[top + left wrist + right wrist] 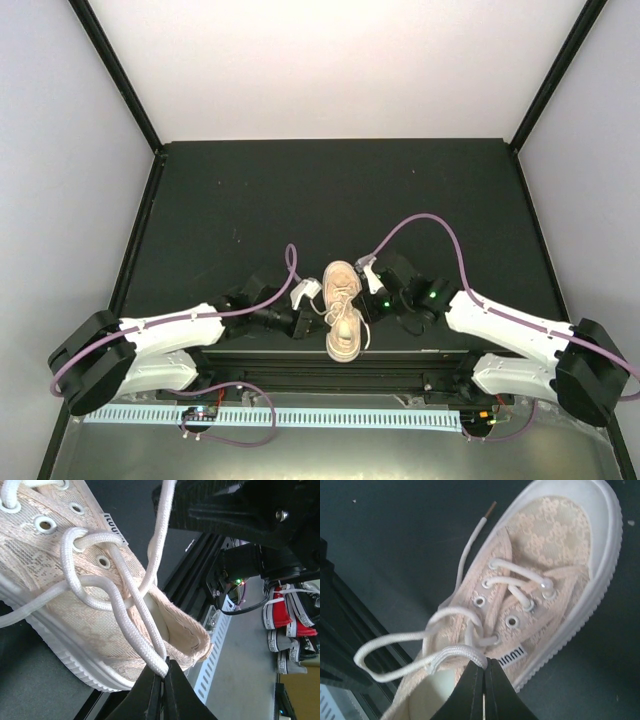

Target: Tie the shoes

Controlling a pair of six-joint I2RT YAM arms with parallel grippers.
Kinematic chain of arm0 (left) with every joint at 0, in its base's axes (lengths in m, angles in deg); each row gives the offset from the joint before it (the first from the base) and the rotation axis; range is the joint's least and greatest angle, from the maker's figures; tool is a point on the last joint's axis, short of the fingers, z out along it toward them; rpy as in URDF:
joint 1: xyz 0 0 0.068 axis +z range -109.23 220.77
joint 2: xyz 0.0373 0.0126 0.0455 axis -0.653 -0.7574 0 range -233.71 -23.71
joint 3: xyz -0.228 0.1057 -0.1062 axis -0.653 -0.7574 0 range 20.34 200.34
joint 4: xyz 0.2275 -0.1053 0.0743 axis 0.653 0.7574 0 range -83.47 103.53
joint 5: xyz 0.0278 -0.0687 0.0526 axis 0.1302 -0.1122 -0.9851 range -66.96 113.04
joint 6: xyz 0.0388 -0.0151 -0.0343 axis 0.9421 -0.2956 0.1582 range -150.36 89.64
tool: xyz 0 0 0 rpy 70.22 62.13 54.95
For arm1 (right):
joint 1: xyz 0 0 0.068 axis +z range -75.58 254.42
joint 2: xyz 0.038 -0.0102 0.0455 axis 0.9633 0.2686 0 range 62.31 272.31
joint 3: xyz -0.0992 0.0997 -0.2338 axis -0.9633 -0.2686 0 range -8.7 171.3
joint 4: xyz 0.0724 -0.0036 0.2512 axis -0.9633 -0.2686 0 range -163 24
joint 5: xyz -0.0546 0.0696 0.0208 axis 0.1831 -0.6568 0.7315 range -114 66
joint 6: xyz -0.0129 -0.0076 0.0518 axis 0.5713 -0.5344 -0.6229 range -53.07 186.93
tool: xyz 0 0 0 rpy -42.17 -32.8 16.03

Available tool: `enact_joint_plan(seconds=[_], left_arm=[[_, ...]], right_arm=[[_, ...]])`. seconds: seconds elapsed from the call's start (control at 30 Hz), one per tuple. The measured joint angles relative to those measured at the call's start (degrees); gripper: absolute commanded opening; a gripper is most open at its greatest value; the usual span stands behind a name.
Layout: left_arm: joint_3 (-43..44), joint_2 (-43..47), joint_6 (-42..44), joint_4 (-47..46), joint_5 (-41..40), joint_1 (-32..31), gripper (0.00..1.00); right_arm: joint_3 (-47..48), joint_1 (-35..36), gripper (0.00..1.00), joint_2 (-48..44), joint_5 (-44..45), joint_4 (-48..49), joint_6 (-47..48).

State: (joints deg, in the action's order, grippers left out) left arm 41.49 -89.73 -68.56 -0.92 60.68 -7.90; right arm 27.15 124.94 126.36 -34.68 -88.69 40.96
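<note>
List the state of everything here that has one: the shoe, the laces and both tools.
shoe: upright on its sole, not tied.
laces: threaded through the eyelets, loose, pulled out into loops, no bow; one tip lies free beside the shoe.
left tool: shut on a lace strand by the heel.
right tool: shut on a lace loop at the tongue.

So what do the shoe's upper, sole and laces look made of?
Upper: matte beige-pink fabric, woven or lace-like, judging by its patterned weave.
Sole: probably pale rubber, smooth, with a ribbed edge.
Laces: off-white braided cord, perhaps cotton or polyester; the braid texture shows.
</note>
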Motion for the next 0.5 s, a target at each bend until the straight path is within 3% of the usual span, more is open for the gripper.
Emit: enact_joint_plan(seconds=[0.2,0.37,0.5], left_arm=[[0.00,-0.07,0.09,-0.22,0.00,-1.29,0.10],[0.00,-0.20,0.59,0.37,-0.04,-2.25,0.36],[-0.02,4.57,1.40,4.11,-2.34,-2.36,0.55]], right_arm=[[2.01,0.00,0.02,3.89,-1.38,0.72,2.19],[2.01,0.00,0.02,5.77,-2.97,0.92,3.15],[1.90,0.00,0.02,6.16,-3.50,1.42,3.19]])
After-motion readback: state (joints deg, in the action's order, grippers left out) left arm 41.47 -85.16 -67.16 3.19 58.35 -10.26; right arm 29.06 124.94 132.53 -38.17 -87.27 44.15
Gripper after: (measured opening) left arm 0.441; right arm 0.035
